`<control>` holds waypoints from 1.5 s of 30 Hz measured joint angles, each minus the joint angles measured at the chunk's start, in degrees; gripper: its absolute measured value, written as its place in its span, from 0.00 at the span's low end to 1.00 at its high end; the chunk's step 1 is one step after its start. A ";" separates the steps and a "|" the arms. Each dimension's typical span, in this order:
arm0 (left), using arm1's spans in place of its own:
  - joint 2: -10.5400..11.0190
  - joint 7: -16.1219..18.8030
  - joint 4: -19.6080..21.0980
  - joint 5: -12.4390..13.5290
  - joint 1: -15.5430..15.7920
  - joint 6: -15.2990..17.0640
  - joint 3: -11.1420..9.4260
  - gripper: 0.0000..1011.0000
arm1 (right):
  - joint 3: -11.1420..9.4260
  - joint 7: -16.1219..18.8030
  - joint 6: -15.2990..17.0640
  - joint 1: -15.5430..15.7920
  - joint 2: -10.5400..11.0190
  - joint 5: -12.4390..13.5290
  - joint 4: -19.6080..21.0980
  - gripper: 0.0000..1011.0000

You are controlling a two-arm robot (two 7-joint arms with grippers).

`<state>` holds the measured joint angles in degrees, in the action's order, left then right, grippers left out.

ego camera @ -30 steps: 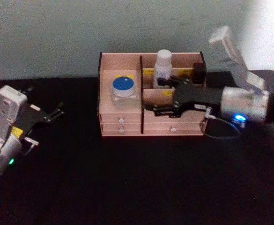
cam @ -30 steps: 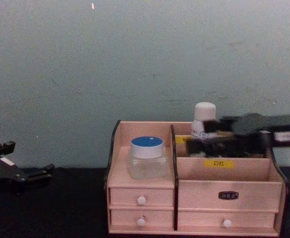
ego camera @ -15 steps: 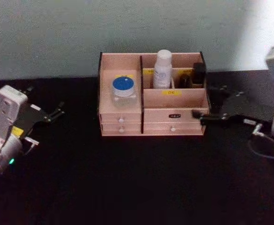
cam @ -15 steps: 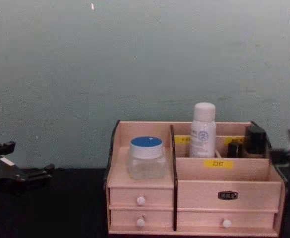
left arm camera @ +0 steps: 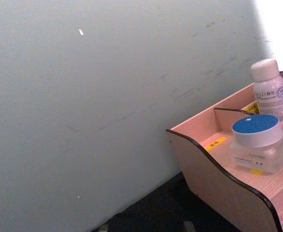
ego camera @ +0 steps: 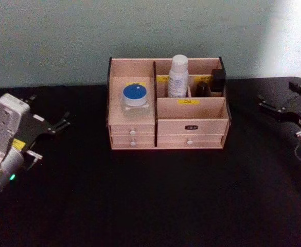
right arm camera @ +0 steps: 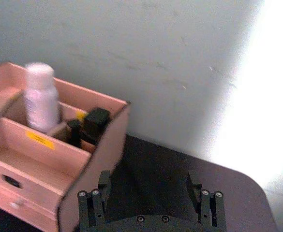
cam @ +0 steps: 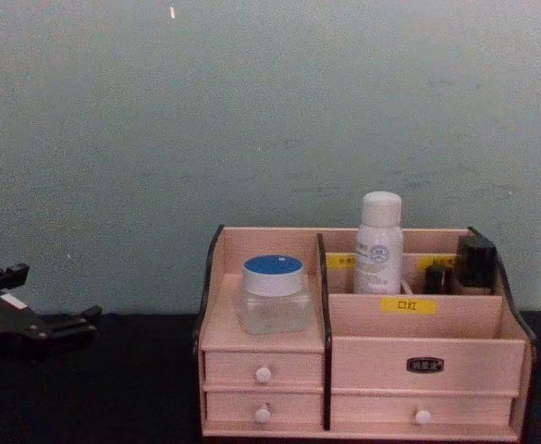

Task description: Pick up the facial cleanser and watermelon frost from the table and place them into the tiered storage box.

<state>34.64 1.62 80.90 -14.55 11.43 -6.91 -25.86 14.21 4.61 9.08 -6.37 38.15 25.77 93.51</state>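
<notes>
My right gripper point(ego camera: 283, 104) sits over the black table point(ego camera: 150, 200) near its right edge, well clear of the tiered storage box point(ego camera: 166, 135) and touching nothing. From the right wrist camera I can see both of its black fingers point(right arm camera: 94, 203) spread wide with bare table between them, so it is empty point(right arm camera: 152, 195). My left gripper point(ego camera: 51, 125) is parked near the table's left edge, also well apart from the box. In the chest view point(cam: 39, 324) its dark fingers point toward the box with a gap between them, and they carry nothing.

The box stands at the back of the table, about midway along it, against the pale wall point(ego camera: 88, 36). In its left-hand compartment, above the two small left drawers, a clear jar with a blue lid point(ego camera: 136, 100) sits upright. In the rear tier of the right section a white bottle with a white cap point(ego camera: 178, 76) stands upright against the divider. Just beside it, in the rear right cell, I make out a small dark item point(ego camera: 203, 88) and a taller black one point(ego camera: 218, 81) by the box's right wall; I can't read what they are. The front right tray, behind the yellow label point(ego camera: 188, 102), looks bare.
</notes>
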 joint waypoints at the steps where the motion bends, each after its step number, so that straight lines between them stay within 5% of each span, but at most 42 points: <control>1: 0.00 0.00 0.00 0.00 0.00 0.00 0.00 0.99 | 0.20 -0.57 -0.04 -0.08 -0.39 -0.57 -0.36 0.99; 6: 0.00 0.00 0.00 0.00 0.00 0.00 0.00 0.99 | 1.83 -3.86 -0.08 -1.28 -3.33 -4.63 -4.01 0.99; 14: 0.00 0.00 -0.01 0.00 0.01 0.00 0.00 0.99 | 2.23 -3.87 0.89 -2.58 -5.58 -6.03 -7.21 0.99; 45: 0.00 0.00 0.00 0.00 0.00 0.00 0.00 0.99 | 2.34 -4.09 0.69 -2.54 -5.48 -6.19 -7.05 0.99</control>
<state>34.65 1.62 80.90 -14.55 11.43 -6.91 -25.86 16.56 0.53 9.78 -8.92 32.68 19.58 86.46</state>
